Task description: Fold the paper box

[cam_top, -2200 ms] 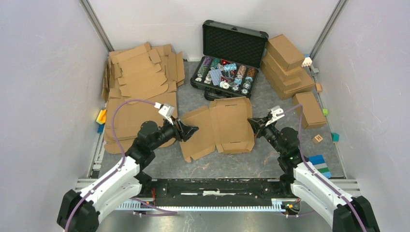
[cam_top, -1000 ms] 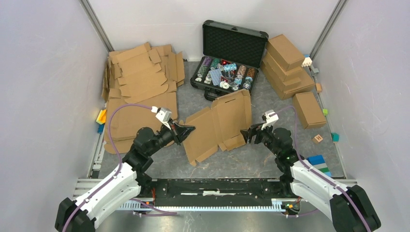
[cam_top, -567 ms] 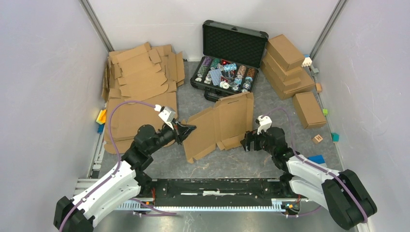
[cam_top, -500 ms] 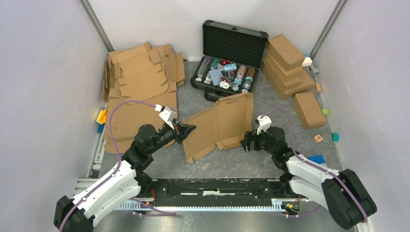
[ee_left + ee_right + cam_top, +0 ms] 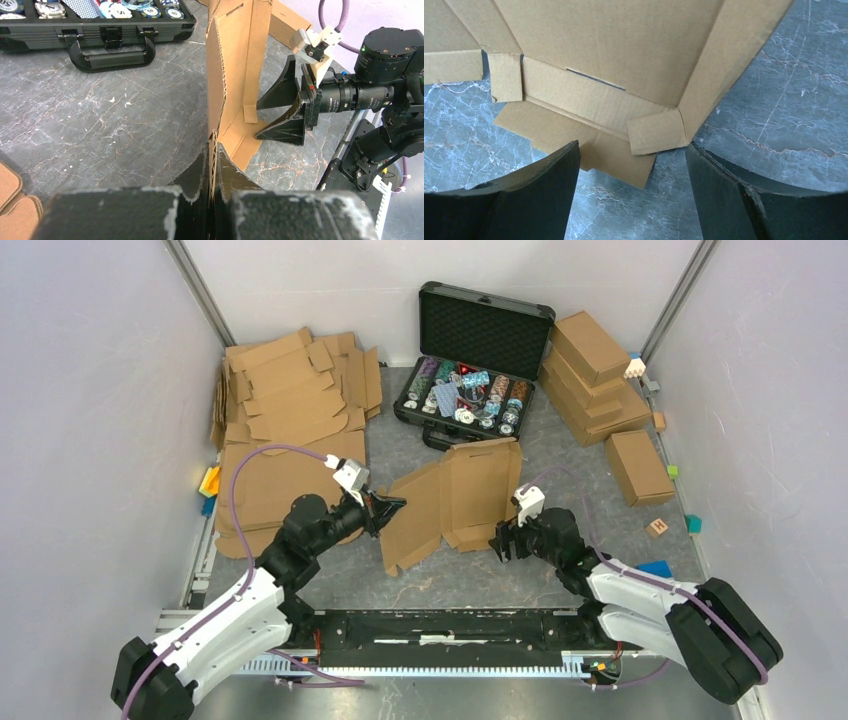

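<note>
Case: black hard-shell case (image 5: 487,325), lid up, far side of the table; its tray holds rows of poker chips (image 5: 465,395), possibly cards too.
Box: flat brown corrugated-cardboard blank (image 5: 455,500), mid-table, partly lifted.
Left gripper (image 5: 392,506): pinched tight on the blank's left edge.
Right gripper (image 5: 497,540): fingers spread, at the blank's near right corner.
Left wrist only: blank edge-on, fluting visible.
Right wrist only: small folded corner tab (image 5: 656,132) between the spread fingers.

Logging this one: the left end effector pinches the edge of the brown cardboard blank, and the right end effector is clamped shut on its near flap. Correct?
Not quite. The left end effector does pinch the paper box by its edge, but the right end effector is open, jaws spread either side of the near flap, as the right wrist view shows.
</note>
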### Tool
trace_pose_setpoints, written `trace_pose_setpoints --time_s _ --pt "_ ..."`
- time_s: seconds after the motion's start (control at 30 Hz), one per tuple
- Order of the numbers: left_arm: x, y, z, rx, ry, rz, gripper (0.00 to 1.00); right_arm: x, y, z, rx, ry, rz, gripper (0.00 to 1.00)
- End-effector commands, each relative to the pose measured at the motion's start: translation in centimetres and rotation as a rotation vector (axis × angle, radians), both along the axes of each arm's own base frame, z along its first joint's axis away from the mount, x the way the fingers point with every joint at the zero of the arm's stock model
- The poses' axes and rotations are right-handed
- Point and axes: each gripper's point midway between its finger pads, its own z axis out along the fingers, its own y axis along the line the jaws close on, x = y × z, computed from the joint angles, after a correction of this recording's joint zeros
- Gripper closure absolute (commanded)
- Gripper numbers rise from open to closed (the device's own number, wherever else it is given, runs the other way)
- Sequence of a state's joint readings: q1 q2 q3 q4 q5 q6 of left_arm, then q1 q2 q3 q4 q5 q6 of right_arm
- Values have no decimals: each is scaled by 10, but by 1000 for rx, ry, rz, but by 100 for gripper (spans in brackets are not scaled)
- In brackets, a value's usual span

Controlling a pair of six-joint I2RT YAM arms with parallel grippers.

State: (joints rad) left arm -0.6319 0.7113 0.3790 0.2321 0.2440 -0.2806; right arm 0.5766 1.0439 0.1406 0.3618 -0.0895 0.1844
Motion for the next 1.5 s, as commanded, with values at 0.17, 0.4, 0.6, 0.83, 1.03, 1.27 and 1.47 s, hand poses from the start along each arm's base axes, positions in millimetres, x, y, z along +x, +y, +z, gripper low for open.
trace_pose_setpoints --time_s 0.17,0.4,0.6,0.83,1.03,1.27,1.47 --pt "-3 -5 15 -14 -73 -30 98 6 6 8 -75 -78 3 18" --pt "-6 -9 16 -21 -73 -49 98 12 -7 7 -98 -75 -96 14" --pt "-3 -3 14 3 -74 -15 98 18 -15 17 -80 -98 -158 2" --pt "-5 -2 15 9 -88 -20 98 21 -1 35 -11 -142 -90 2" --pt "-7 -5 15 12 -84 -45 98 27 5 38 -11 -142 -74 2" --pt "-6 -5 13 15 -79 -41 98 43 -6 52 47 -148 -132 6" --pt "-8 -8 13 8 -71 -57 98 41 8 54 69 -155 -49 17"
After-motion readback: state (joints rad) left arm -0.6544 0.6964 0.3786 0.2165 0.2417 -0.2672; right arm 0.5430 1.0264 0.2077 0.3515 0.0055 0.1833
